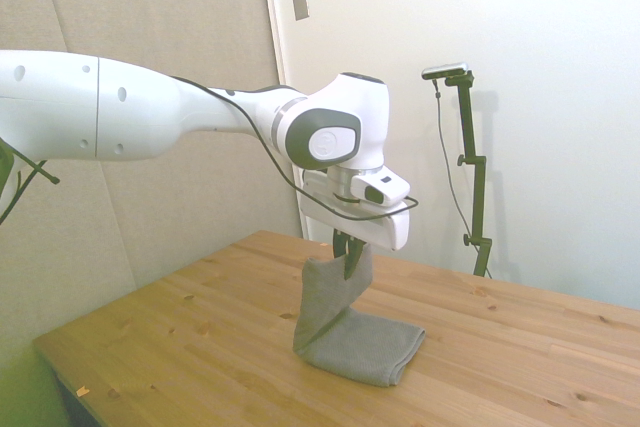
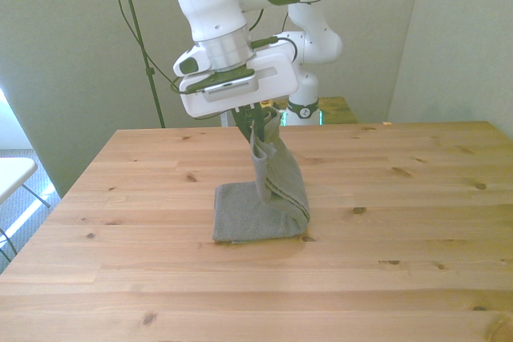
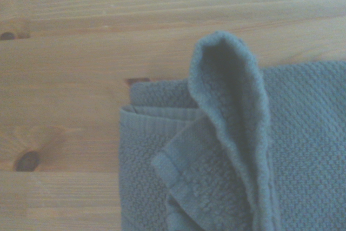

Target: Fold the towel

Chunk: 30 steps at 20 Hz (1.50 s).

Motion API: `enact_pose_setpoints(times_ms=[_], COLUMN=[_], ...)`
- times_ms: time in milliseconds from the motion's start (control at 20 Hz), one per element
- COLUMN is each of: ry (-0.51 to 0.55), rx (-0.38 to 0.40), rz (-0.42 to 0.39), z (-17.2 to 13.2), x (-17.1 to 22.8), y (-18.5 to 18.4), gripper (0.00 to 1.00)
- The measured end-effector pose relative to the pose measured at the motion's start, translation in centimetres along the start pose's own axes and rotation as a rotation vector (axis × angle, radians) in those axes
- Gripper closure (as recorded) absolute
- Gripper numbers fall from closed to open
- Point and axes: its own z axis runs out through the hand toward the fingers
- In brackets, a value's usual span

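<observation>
The grey towel (image 1: 352, 332) lies partly on the wooden table (image 1: 520, 347), with one edge lifted up into a steep fold. My gripper (image 1: 346, 255) is shut on the raised top corner of the towel, well above the tabletop. In the front view the towel (image 2: 268, 198) hangs from the gripper (image 2: 255, 127) and slopes down to a flat folded part on the table. The wrist view shows the towel (image 3: 232, 150) from close by, its pinched edge curling up over the layered part below.
The wooden table (image 2: 417, 198) stretches wide on all sides of the towel. A white piece of furniture (image 2: 12, 174) stands off the table at the front view's left.
</observation>
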Motion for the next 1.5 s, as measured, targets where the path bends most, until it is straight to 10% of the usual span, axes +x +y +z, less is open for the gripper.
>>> enact_pose_setpoints(times_ms=[300, 800, 1150, 1500], ry=[0.0, 0.013, 0.023, 0.152], rx=[-0.026, -0.009, -0.057, -0.094], rz=[0.025, 0.005, 0.031, -0.012], z=[4.8, 2.8, -2.3, 0.0], x=[3.9, 3.9, -5.2, -19.9], y=[0.9, 2.0, 6.0, 1.1], gripper=[0.0, 0.0, 0.0, 0.0])
